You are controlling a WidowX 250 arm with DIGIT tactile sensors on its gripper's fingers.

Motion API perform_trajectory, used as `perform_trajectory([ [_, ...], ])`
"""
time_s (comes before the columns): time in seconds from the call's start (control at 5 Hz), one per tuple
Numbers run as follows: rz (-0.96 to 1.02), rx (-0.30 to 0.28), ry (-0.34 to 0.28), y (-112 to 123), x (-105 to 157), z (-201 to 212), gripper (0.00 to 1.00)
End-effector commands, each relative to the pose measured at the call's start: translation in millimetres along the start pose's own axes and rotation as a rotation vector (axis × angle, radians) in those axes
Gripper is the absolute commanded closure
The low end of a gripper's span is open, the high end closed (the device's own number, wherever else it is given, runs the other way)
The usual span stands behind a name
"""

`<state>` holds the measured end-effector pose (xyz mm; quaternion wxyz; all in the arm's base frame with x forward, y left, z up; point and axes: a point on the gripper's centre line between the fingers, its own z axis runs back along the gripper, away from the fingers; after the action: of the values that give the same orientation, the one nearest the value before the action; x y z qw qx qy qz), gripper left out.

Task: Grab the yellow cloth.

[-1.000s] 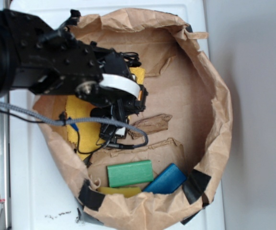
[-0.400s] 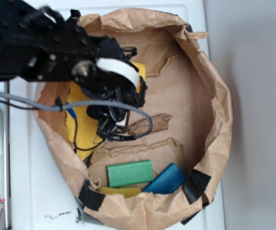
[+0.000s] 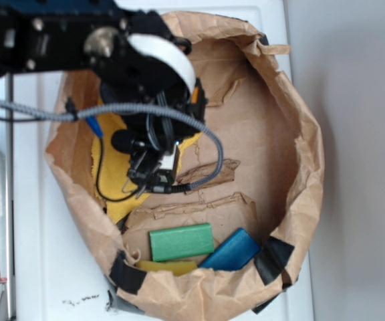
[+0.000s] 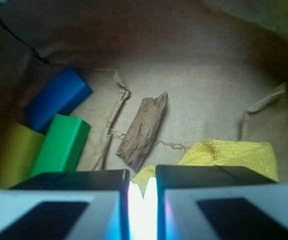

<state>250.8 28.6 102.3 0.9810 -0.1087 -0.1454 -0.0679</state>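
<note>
My arm reaches over a white counter (image 3: 39,267). One thing rests directly on it: a crumpled brown paper bag (image 3: 299,154) lying open, spanning from the counter's far edge to its near edge and reaching the right edge. A strip of bare white runs along the left edge.

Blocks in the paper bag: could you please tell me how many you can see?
3, all at the bag's near edge: the green block, the blue block touching its right end, and the yellow block partly hidden beneath. More may be hidden under the arm.
</note>
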Motion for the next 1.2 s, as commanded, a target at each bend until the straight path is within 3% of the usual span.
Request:
perform_trajectory([
  [0.0, -0.006, 0.027, -0.05, 9, 19, 25, 1.0],
  [0.2, -0.039, 0.077, -0.034, 14, 18, 3, 0.0],
  [0.6, -0.082, 0.118, -0.01, 25, 14, -42, 0.0],
  [1.0, -0.16, 0.114, 0.028, 28, -3, -75, 0.0],
])
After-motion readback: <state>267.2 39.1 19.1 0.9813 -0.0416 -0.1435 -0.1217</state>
